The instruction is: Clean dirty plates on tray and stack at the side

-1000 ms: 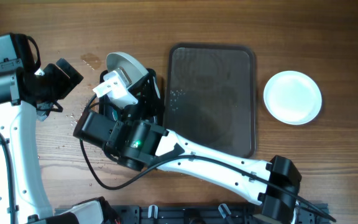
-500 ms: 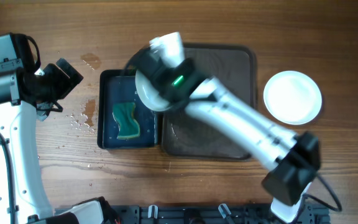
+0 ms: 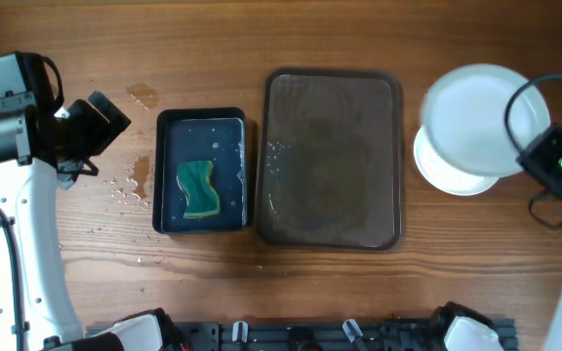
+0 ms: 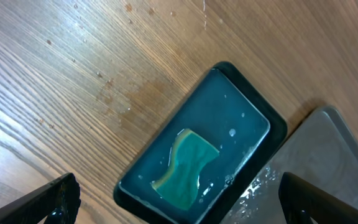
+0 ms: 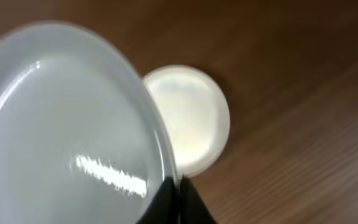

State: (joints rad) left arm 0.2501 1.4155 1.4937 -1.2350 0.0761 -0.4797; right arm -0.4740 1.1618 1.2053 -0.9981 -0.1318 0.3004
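My right gripper (image 3: 527, 127) is shut on the rim of a plain white plate (image 3: 476, 105) and holds it in the air above another white plate (image 3: 447, 174) that lies on the table right of the dark brown tray (image 3: 332, 161). In the right wrist view the held plate (image 5: 67, 124) fills the left, pinched at its edge by the fingers (image 5: 178, 186), with the lying plate (image 5: 191, 121) below. The tray holds no plates, only water drops. My left gripper (image 4: 179, 199) is open and empty, high above the wood left of the black tray. A third plate is not in view.
A smaller black tray (image 3: 201, 171) with water and a green sponge (image 3: 198, 188) stands left of the brown tray; it also shows in the left wrist view (image 4: 197, 162). Water drops lie on the wood left of it (image 3: 133, 185).
My right arm has swung from the black tray across the brown tray to the far right, carrying the white plate over the plate on the table. The left arm has not moved.
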